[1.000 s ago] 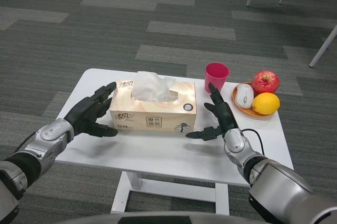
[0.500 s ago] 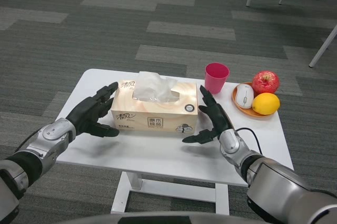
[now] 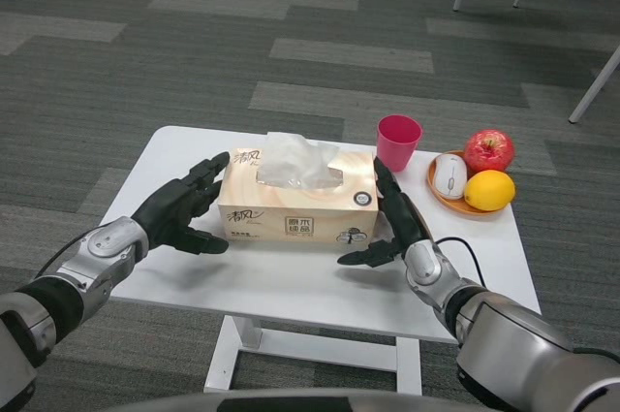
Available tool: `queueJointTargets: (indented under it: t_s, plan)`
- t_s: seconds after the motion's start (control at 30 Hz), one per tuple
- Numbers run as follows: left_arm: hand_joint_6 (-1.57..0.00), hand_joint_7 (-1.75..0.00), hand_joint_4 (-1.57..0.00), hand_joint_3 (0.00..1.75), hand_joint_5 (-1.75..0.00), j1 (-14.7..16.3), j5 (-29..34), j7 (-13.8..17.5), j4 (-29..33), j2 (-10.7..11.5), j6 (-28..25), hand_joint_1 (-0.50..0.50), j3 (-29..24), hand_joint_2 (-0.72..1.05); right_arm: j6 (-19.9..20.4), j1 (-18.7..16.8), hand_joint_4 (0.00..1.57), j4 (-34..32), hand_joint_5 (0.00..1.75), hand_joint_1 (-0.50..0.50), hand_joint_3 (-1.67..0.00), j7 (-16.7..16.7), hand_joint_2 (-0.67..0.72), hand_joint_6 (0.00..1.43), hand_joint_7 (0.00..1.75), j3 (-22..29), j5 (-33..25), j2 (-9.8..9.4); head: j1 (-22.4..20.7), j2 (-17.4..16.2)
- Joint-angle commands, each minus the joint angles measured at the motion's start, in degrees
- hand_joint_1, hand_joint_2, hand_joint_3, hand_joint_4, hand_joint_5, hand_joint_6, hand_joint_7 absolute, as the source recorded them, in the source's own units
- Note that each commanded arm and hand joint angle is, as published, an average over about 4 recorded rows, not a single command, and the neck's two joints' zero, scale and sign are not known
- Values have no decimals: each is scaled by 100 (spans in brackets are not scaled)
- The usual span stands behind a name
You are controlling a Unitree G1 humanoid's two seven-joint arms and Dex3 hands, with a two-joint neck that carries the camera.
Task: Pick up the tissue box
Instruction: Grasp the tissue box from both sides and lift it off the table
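Left hand (image 3: 184,210) spread flat against the left end of the one tissue box (image 3: 298,210) mid-worktop (image 3: 291,281), right hand (image 3: 392,226) likewise on its right end, neither curled round it. Probably light, thin-walled and crushable, so best squeezed gently by the short ends. Further right: one pink cup (image 3: 398,141), one plate (image 3: 455,201) carrying one mouse (image 3: 449,175), one apple (image 3: 488,150), one lemon (image 3: 488,190).

I see Chinese characters printed on the tissue box (image 3: 300,218): a brush-style logo on its near face at the left and again on top at the far left; I can't read them reliably; small label text mid-face is too tiny.
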State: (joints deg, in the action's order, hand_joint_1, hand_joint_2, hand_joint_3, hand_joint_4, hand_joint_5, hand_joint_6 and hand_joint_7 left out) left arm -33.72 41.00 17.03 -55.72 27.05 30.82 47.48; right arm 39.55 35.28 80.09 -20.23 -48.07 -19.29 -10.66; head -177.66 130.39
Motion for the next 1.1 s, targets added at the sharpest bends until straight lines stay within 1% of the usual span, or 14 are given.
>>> queueJointTargets:
  t_s: [0.03, 0.17, 0.27, 0.4, 0.57, 0.63, 0.77, 0.87, 0.93, 1.03, 1.1]
  plan:
    - [0, 0, 0, 9, 0, 129, -83, 112, 169, -119, 60, 50, 62, 96, 44, -177, 38, -247, 19, -25, -24, 144, -18, 0, 7, 68, 40, 13, -13, 4]
    - [0, -2, 0, 9, 0, 221, -83, 132, 264, -115, 106, 50, -32, 96, 73, -322, 37, -420, 19, -25, -24, 210, -16, 0, 7, 182, 40, -18, -50, 20]
    - [0, -2, 0, 9, 0, 298, -83, 143, 354, -121, 146, 50, -140, 96, 104, -426, 37, -572, 19, -25, -24, 245, -21, 0, 7, 283, 40, -35, -55, 23]
    - [0, 0, 0, 9, 0, 386, -92, 152, 554, -130, 212, 50, -301, 96, 145, -531, 42, -816, 10, -25, -24, 307, -29, 0, 7, 356, 48, -66, -55, 23]
    - [0, 0, 0, 9, 0, 485, -127, 158, 780, -148, 240, 50, -435, 96, 183, -632, 43, -1018, 10, -25, -32, 337, -29, 0, 7, 406, 53, -103, -114, 35]
    - [0, 0, 0, 9, 0, 527, -147, 160, 872, -156, 240, 50, -487, 96, 196, -672, 43, -1095, 10, -25, -32, 348, -29, 0, 7, 426, 57, -114, -169, 46]
    - [0, 0, 0, 9, 0, 630, -175, 160, 1059, -170, 249, 50, -613, 96, 233, -760, 43, -1259, 19, -25, -32, 375, -29, 0, 5, 501, 57, -143, -200, 60]
    - [0, 0, 0, 9, 0, 689, -232, 160, 1167, -178, 249, 50, -709, 96, 247, -804, 43, -1347, 19, -23, -32, 381, -29, 0, 3, 527, 62, -158, -211, 65]
    - [0, 0, 0, 9, 0, 742, -289, 160, 1283, -183, 249, 50, -795, 96, 262, -848, 43, -1435, 19, -21, -32, 386, -30, 0, 7, 558, 66, -174, -224, 73]
    - [0, 0, 0, 9, 0, 797, -333, 160, 1424, -183, 249, 50, -894, 96, 277, -896, 43, -1536, 19, -21, -32, 388, -32, 0, 7, 606, 66, -187, -232, 88]
    - [0, 0, 0, 4, 0, 821, -349, 160, 1490, -183, 249, 50, -936, 96, 282, -918, 43, -1589, 19, -21, -32, 392, -32, 0, 7, 632, 66, -191, -230, 102]
